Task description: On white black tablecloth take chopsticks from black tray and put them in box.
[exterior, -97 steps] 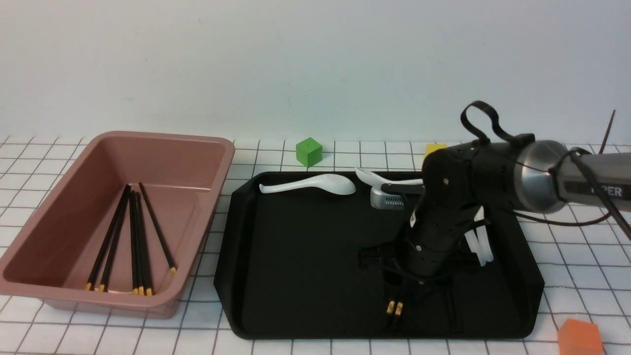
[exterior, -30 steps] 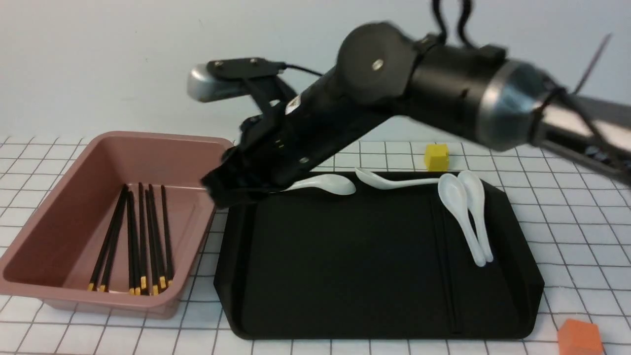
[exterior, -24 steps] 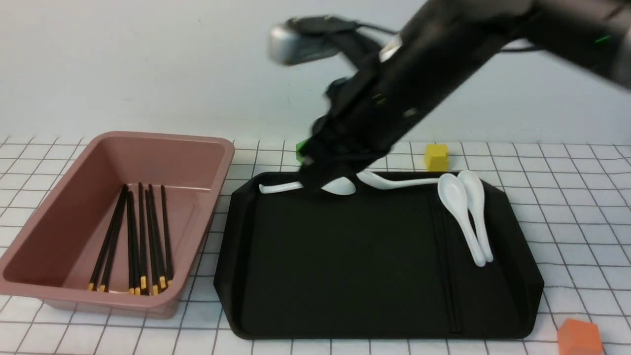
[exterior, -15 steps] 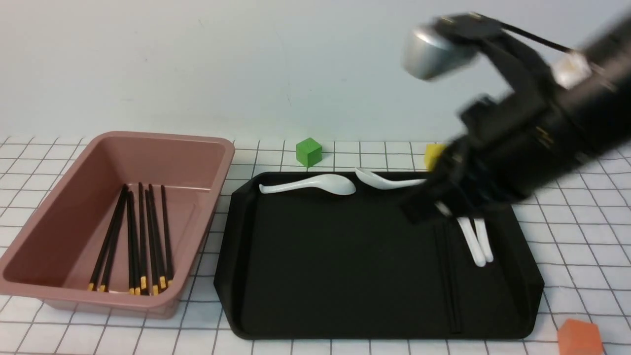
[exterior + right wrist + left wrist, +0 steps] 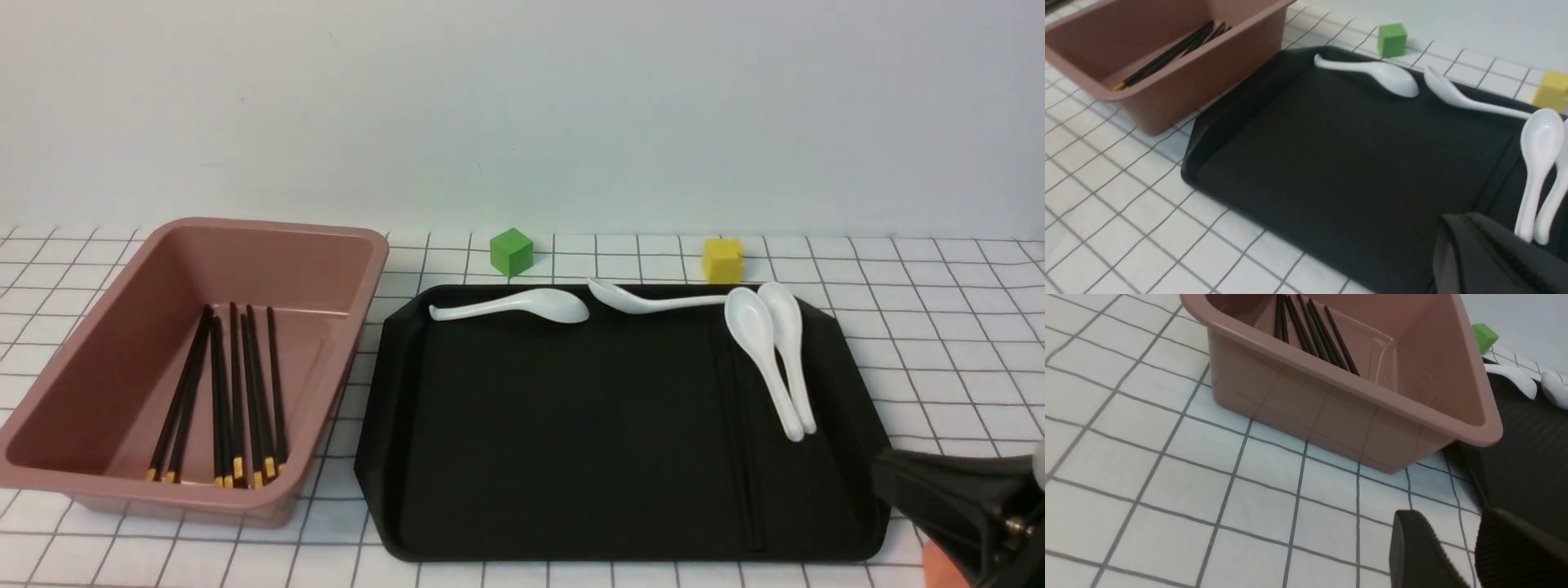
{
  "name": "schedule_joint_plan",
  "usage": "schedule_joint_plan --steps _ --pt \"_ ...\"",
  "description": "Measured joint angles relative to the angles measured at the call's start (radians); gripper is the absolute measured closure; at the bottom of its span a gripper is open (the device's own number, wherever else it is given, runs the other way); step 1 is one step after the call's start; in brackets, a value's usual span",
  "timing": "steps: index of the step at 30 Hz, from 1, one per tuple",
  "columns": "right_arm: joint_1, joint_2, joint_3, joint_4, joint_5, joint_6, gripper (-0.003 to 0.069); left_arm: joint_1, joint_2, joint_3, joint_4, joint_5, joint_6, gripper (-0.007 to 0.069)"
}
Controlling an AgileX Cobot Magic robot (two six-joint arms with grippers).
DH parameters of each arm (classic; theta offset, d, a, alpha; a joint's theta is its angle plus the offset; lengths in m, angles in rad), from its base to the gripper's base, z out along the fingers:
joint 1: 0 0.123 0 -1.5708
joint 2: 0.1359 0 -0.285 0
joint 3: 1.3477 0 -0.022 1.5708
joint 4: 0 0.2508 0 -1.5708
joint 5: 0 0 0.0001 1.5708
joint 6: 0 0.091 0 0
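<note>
Chopsticks (image 5: 233,400) in box (image 5: 367,286) — four spoons (image 5: 759,335) on tray (image 5: 612,433).

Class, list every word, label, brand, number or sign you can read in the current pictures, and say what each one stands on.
None can be read.
No lettering shows on the box, the black tray, the spoons or the green cube.
The tablecloth bears only grid lines.
The chopsticks show plain gold bands.
</note>
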State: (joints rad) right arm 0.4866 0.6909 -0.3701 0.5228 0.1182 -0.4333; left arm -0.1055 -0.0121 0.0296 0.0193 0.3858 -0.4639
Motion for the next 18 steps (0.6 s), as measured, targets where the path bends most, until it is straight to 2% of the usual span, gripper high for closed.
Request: schedule_joint_plan --steps 18 --pt "0.000 -0.005 0.011 0.022 -0.048 0.000 0.0650 0.000 0.000 0.000 0.000 0.000 0.000 0.0386"
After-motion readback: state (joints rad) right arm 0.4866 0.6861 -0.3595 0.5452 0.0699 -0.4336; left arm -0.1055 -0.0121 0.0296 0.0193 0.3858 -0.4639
